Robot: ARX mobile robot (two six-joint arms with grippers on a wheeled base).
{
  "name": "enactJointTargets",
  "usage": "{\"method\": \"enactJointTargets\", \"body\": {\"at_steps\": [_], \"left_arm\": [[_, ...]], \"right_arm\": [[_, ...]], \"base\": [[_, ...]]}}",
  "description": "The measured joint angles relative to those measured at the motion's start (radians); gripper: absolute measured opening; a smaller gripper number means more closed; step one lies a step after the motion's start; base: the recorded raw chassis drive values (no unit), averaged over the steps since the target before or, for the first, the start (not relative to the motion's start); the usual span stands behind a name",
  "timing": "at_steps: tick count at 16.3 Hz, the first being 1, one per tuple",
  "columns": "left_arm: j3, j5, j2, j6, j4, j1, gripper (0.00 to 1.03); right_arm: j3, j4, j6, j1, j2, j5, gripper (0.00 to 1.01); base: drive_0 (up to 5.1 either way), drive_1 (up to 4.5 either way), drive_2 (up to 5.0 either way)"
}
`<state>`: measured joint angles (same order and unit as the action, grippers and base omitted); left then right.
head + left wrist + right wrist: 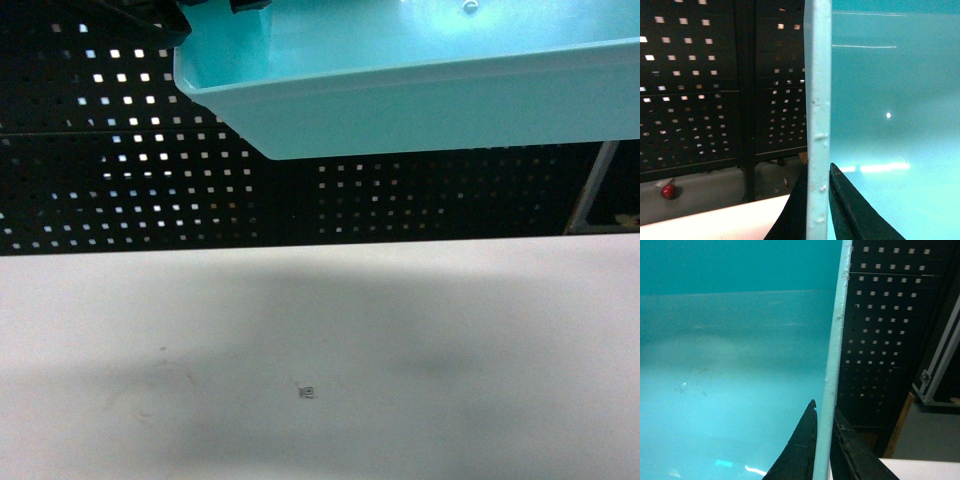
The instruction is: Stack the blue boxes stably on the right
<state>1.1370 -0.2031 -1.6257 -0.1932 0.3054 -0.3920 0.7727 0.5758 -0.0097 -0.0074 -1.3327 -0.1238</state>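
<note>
While both tools pinch opposite rims, turquoise tub (420, 100) hangs lengthwise left-right, opening up.

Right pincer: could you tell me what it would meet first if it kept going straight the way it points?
The right pincer already straddles the turquoise tub wall, so sliding onward it likely meets the tub's far wall, though depth is unclear.

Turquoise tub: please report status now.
Left gripper and right gripper both shut on the tub rim. Tub held above white table. Nothing underneath.
</note>
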Motion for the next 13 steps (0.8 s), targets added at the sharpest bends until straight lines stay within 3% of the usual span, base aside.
{"method": "enactJointTargets", "body": {"at_steps": [13], "left_arm": [[0.000, -0.002, 0.000, 0.007, 0.002, 0.000, 0.08]], "right_arm": [[0.000, 0.002, 0.000, 0.000, 0.000, 0.000, 0.07]], "base": [[0.0, 0.00, 0.0]]}}
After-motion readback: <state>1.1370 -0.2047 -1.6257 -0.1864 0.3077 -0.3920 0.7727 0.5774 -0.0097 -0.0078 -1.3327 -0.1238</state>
